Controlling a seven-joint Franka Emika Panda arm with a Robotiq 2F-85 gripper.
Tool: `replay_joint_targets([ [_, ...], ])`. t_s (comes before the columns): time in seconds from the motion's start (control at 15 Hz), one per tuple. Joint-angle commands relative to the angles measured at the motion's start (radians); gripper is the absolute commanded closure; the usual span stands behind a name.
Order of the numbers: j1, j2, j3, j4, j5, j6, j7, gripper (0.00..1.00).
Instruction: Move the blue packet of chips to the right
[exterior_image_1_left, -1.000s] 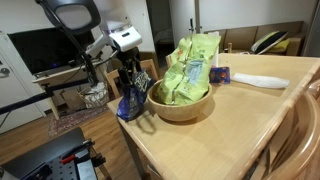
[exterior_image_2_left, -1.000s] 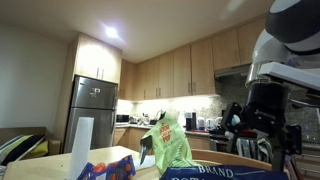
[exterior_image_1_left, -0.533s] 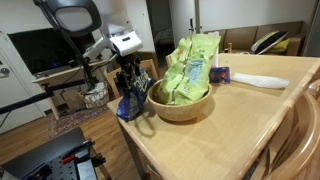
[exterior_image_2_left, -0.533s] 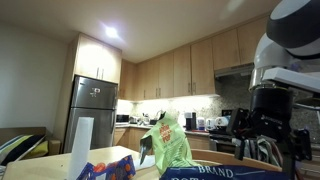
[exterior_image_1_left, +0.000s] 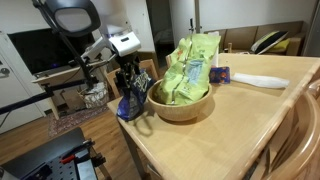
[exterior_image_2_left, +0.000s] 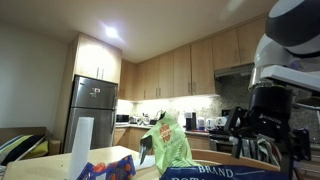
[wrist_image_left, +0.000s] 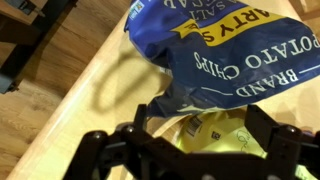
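On the table (exterior_image_1_left: 235, 130), the blue packet of chips (exterior_image_1_left: 130, 103) stands at the edge, just beside the bowl (exterior_image_1_left: 185, 108). The tool (exterior_image_1_left: 127, 76) hangs above it, spread wide and empty. It should probably lower squarely and pinch the crinkled top firmly.

wooden bowl (exterior_image_1_left: 185, 108) just beside blue packet of chips (exterior_image_1_left: 130, 104), other things on table beyond bowl
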Motion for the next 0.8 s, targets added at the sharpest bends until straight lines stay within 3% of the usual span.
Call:
replay_joint_targets([
  [0.0, 0.026, 0.045, 0.014, 0.011, 0.123, 0.166, -0.006, 0.00],
  [0.33, 0.041, 0.147, 0.011, 0.025, 0.214, 0.309, 0.002, 0.00],
  [0.73, 0.023, 0.237, -0.001, 0.028, 0.162, 0.323, 0.092, 0.00],
])
